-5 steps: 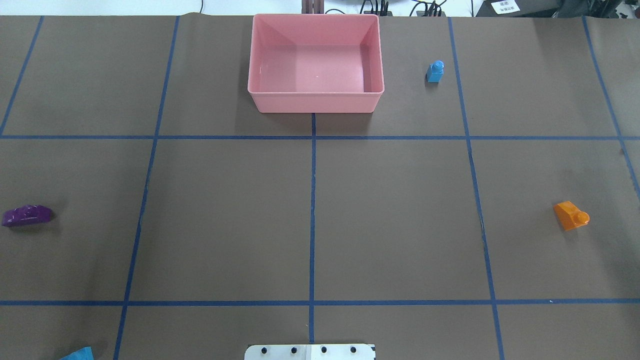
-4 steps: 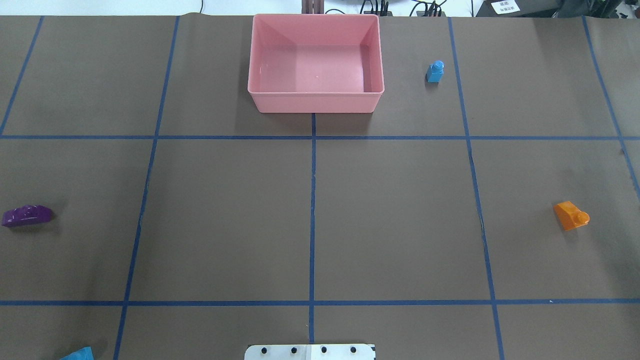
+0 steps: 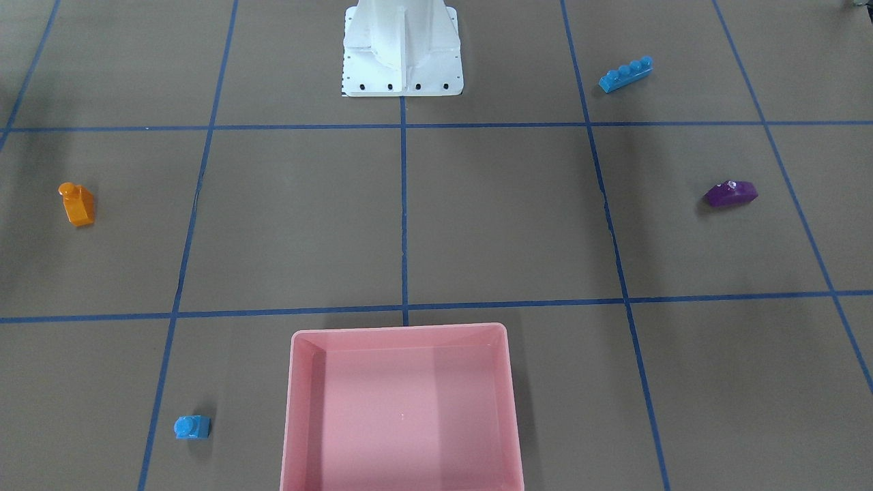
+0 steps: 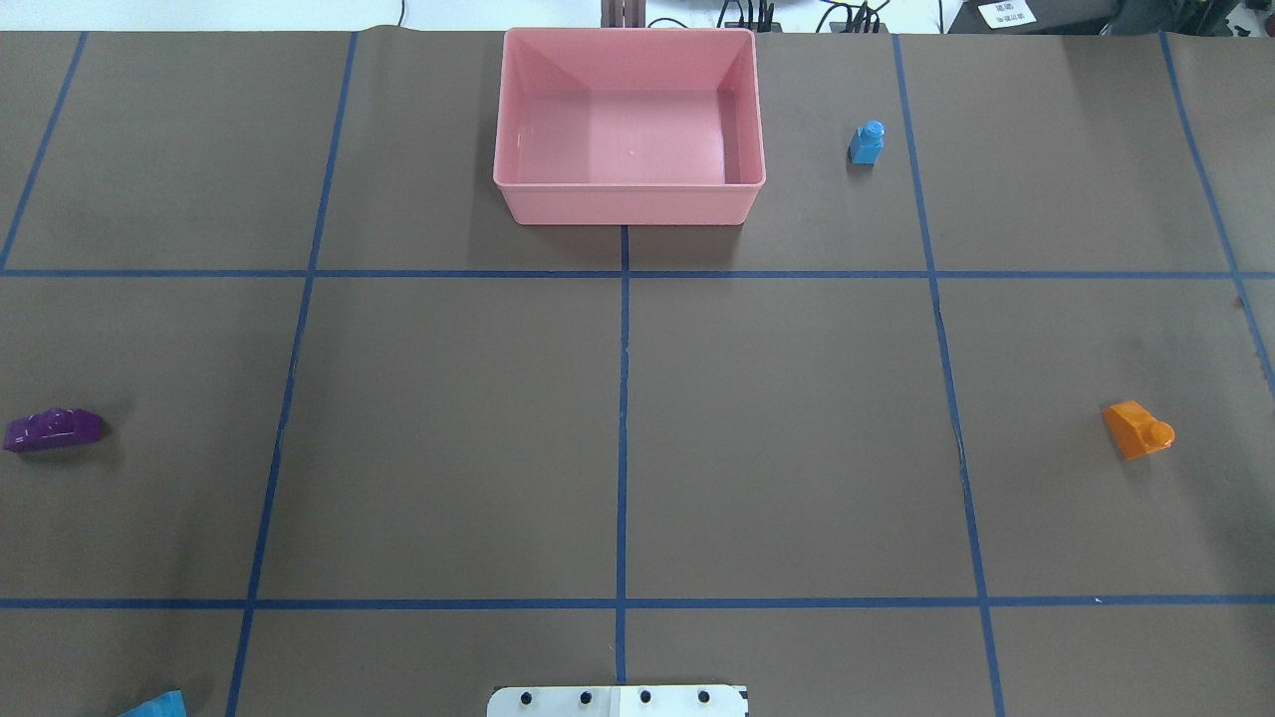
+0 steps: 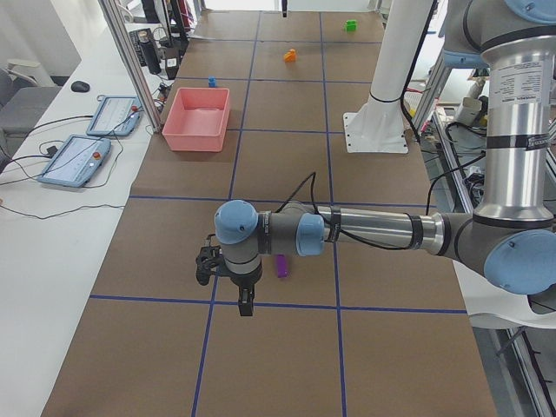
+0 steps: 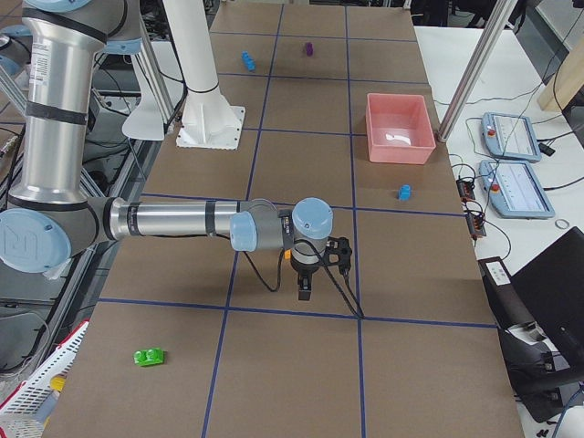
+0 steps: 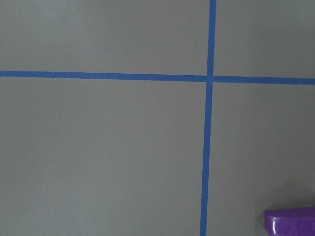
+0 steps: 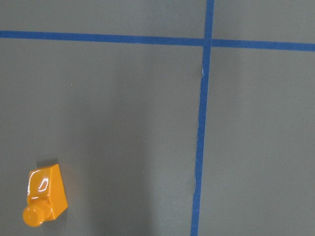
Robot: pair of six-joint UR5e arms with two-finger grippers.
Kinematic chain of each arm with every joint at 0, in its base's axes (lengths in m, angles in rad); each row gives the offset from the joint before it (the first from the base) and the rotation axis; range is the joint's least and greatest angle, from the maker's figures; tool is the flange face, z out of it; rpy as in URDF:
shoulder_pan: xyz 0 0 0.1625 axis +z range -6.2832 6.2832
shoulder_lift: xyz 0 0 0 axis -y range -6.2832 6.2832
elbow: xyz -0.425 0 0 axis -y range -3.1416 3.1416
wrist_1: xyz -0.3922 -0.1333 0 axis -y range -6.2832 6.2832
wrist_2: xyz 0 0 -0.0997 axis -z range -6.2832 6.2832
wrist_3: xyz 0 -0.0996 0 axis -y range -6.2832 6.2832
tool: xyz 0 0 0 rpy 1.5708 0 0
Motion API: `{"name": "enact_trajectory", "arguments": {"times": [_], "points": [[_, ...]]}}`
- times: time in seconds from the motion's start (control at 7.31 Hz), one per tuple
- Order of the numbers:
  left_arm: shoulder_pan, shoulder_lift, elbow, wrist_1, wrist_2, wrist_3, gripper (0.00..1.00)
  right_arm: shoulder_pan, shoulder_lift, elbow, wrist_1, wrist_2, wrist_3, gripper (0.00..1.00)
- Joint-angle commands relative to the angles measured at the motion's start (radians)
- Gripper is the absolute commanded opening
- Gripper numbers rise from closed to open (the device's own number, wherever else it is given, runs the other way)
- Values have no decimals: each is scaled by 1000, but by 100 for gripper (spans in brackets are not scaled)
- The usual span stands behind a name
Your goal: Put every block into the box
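Note:
The pink box [image 4: 628, 204] stands at the table's far middle, with nothing in it. The purple sloped block [image 4: 54, 429] lies far left and shows at the corner of the left wrist view [image 7: 290, 222]. The orange sloped block [image 4: 1138, 429] lies far right and shows in the right wrist view [image 8: 44, 199]. The tiny blue block [image 4: 868, 142] stands right of the box. The long blue block [image 3: 625, 74] lies near the base. The green block [image 6: 149, 356] lies beyond the right arm. The left gripper [image 5: 246, 300] hangs beside the purple block and the right gripper [image 6: 306, 287] points down over the table. I cannot tell whether either is open or shut.
The white metal base [image 3: 402, 68] stands at the table's near middle. Blue tape lines divide the brown table cover. Tablets [image 5: 78, 161] and cables lie on the side bench past the box. A white basket [image 6: 36, 388] sits off the table's end.

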Motion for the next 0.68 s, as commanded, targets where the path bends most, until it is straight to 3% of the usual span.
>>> {"name": "enact_trajectory", "arguments": {"times": [0.0,0.55], "points": [[0,19,-10,-4,-19,0,100,0,-2,0,0,0,1,100],[24,32,-15,-68,-151,-3,100,-2,3,-6,2,10,0,100]]}}
